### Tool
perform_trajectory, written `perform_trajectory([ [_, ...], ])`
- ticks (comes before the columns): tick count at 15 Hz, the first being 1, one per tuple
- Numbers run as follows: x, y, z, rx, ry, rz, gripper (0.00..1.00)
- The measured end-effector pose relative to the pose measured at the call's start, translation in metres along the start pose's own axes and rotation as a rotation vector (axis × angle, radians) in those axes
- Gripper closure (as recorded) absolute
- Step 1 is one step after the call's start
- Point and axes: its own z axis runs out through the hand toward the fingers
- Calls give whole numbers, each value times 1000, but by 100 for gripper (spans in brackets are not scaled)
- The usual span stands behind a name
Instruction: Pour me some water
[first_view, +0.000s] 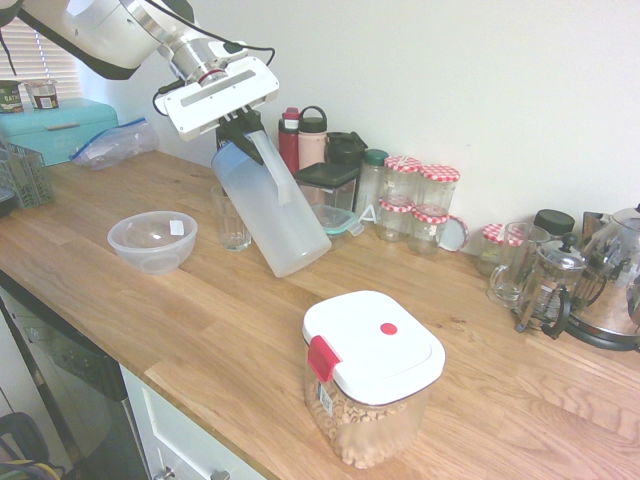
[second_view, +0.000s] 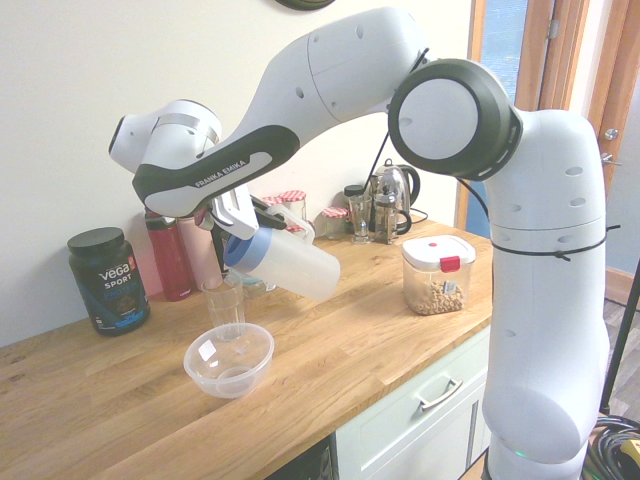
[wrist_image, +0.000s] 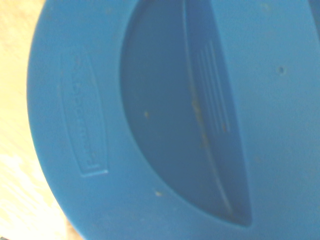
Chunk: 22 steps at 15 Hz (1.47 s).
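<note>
A frosted plastic pitcher (first_view: 272, 205) with a blue lid (wrist_image: 165, 120) hangs tilted over the wooden counter, its lid end leaning toward a clear drinking glass (first_view: 231, 217). My gripper (first_view: 240, 128) is shut on the pitcher's handle at the top. In the second exterior view the pitcher (second_view: 288, 265) slants down with its blue lid end just above the glass (second_view: 224, 300), and the gripper (second_view: 236, 215) holds it from above. The blue lid fills the wrist view. No stream of water shows.
A clear plastic bowl (first_view: 152, 240) sits beside the glass. A white-lidded food container (first_view: 372, 375) stands near the front edge. Bottles, checkered-lid jars (first_view: 425, 200), mugs and a French press (first_view: 545, 290) line the wall. A teal box (first_view: 55, 128) is at far left.
</note>
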Motion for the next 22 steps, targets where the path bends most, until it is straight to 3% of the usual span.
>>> perform_trajectory([
  [3, 1, 42, 4, 94, 18, 70, 100],
  [7, -25, 143, 15, 285, 62, 245, 100],
  [12, -44, 215, 77, 490, 7, 481, 100],
  [14, -54, 221, 108, 581, 17, 562, 100],
  [16, -61, 220, 126, 638, 108, 588, 100],
  [19, -71, 200, 158, 734, 234, 558, 100],
  [22, -88, 170, 195, 780, 238, 523, 100],
])
